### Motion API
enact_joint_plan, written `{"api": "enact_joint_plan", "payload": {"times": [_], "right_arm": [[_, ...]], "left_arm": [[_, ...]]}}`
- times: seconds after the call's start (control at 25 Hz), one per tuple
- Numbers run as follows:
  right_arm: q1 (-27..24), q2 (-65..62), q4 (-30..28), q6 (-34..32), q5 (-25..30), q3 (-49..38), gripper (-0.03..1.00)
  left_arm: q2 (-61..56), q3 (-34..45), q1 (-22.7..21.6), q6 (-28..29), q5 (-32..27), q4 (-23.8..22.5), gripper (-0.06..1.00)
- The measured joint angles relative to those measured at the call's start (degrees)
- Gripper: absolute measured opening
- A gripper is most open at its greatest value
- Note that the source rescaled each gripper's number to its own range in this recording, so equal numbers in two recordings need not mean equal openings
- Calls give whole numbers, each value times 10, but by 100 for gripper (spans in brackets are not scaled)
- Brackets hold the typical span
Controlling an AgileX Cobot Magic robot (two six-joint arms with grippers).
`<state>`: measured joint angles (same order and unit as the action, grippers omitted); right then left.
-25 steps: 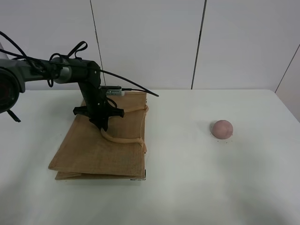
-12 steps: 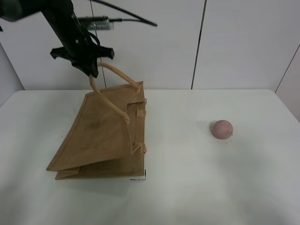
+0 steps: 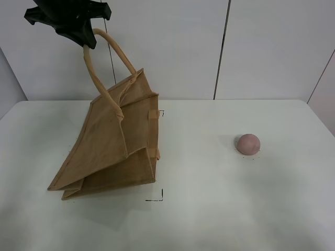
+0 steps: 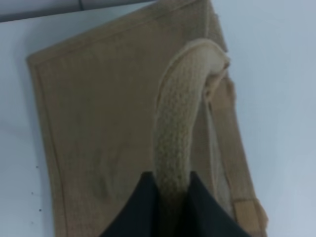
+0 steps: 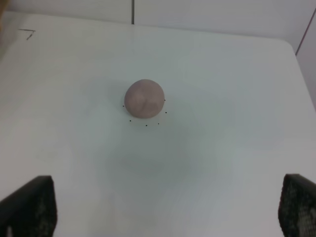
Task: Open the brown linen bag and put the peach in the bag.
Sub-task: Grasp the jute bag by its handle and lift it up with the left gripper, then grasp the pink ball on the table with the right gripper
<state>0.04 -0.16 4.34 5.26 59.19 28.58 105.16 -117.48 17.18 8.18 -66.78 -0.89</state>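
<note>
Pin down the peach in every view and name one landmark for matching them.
Exterior high: the peach lies on the table, right of the brown linen bag.
Left wrist: not in it; only the bag shows.
Right wrist: the peach sits near the middle.
Shared landmark: the dark wall seam behind the table, exterior and right wrist.

Matte black, angular left claw (image 3: 86,43)
</note>
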Motion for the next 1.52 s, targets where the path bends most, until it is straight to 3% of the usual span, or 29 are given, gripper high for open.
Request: {"api": "enact_joint_plan", "payload": {"times": [0.32,0.44,0.64,0.96,1.28,1.52], "right_arm": [[0,37,0,0,0,0,100],[0,117,0,0,-4,2,100],[0,315,3,0,-63,43,100],[0,721,7,0,-121,221,100],[21,1051,7,0,-72,484,100],[58,1181,11,-16,-53,588,100]], "left_arm": [[-4,0,0,-10,-1,9,0],[-13,0,0,-11,-1,9,0],[-21,0,0,-12,-1,9,0],[-21,0,0,-13,-1,9,0],[-21,0,0,-13,-1,9,0],[-21,0,0,-14,-1,9,0]]}}
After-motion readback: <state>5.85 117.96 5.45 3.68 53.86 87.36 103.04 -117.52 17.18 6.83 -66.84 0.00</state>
